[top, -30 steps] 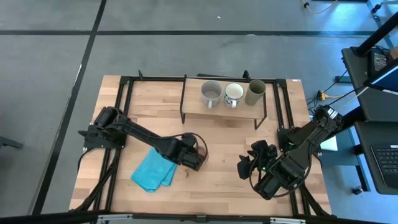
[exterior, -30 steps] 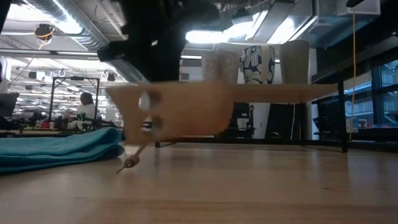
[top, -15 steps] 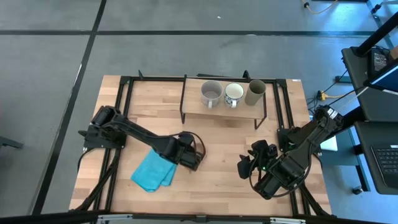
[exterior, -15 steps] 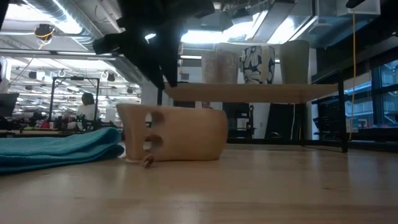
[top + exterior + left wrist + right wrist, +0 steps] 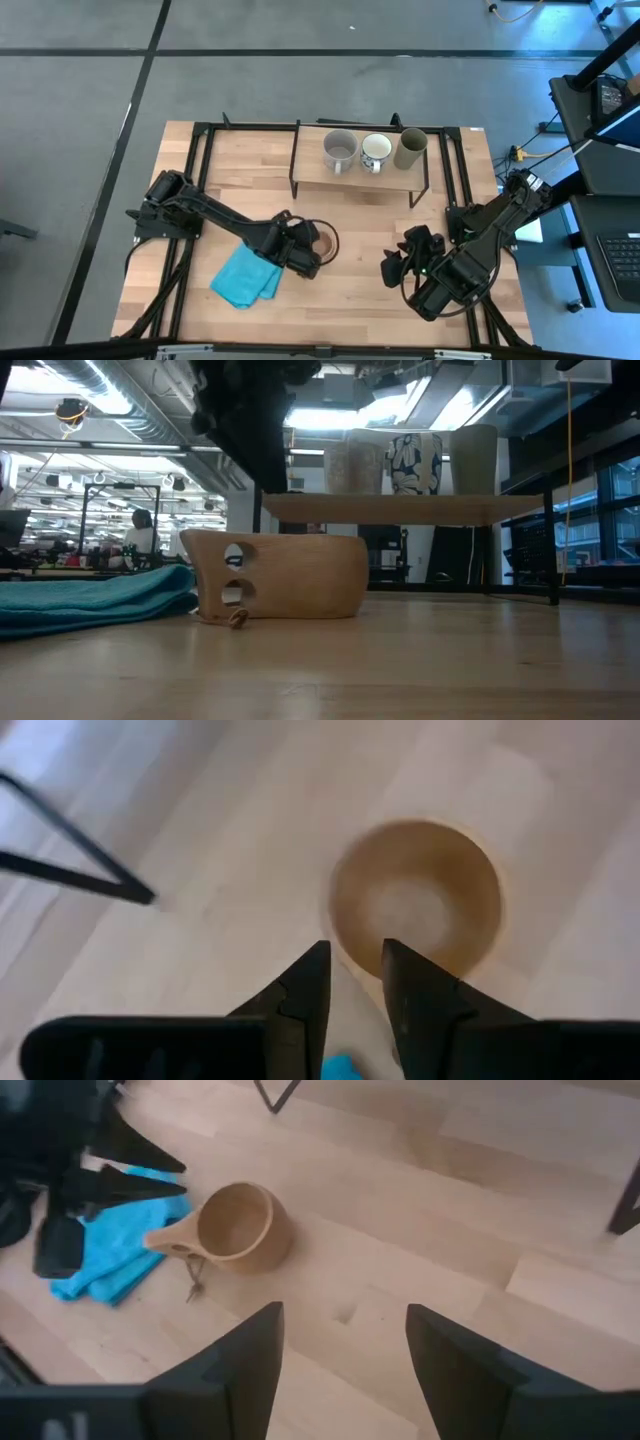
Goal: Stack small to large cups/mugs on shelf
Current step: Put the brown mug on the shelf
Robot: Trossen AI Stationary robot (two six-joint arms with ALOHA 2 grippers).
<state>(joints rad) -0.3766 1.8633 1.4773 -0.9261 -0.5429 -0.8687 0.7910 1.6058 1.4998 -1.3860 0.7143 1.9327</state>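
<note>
Three cups already sit on the shelf (image 5: 360, 178) along the table's back edge — grey mug (image 5: 339, 150), white mug (image 5: 375, 151), green tumbler (image 5: 410, 148). The wooden cup (image 5: 321, 241) stands upright mid-table beside the blue cloth (image 5: 247, 277), probably set there for a cleaner grab. The left gripper (image 5: 306, 262) hovers at its handle, fingers slightly parted, holding nothing. The right gripper (image 5: 397, 268) waits spread open near the front right — out of the way.
</note>
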